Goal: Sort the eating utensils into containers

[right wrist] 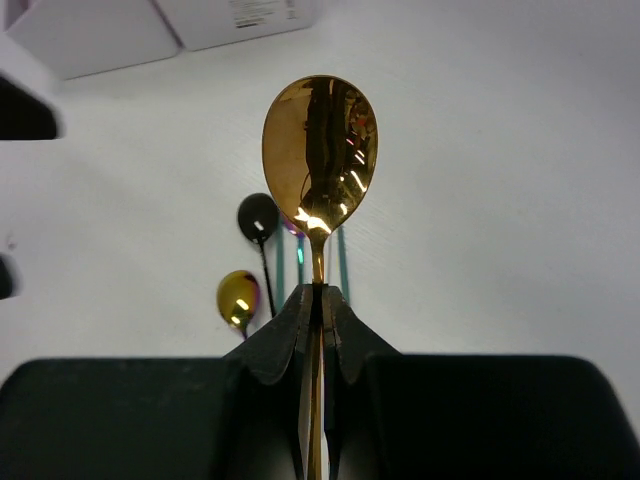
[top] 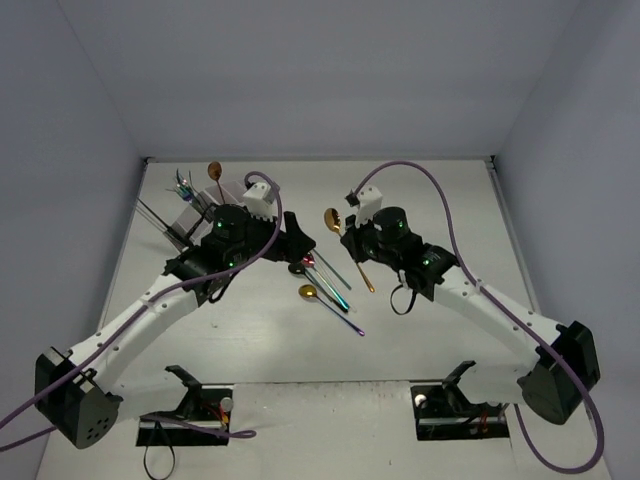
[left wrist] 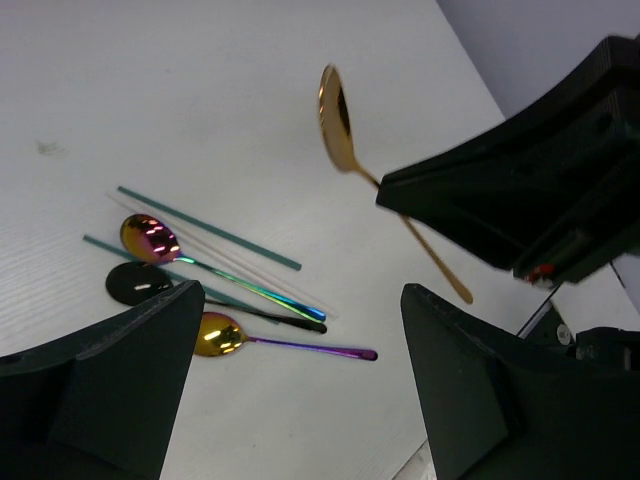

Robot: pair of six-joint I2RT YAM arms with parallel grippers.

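The right gripper (right wrist: 317, 300) is shut tight on the gold spoon (right wrist: 320, 150), pinching its handle. The left gripper (left wrist: 300, 320) is wide open and holds nothing, close beside the gold spoon. A black spoon (left wrist: 140, 283) and a rainbow spoon (left wrist: 150, 238) lie near the gold spoon.

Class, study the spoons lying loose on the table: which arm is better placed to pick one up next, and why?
Left. The left gripper is open and empty, and it hangs high over the loose spoons. The right gripper is shut on a gold spoon, so it is probably busy.
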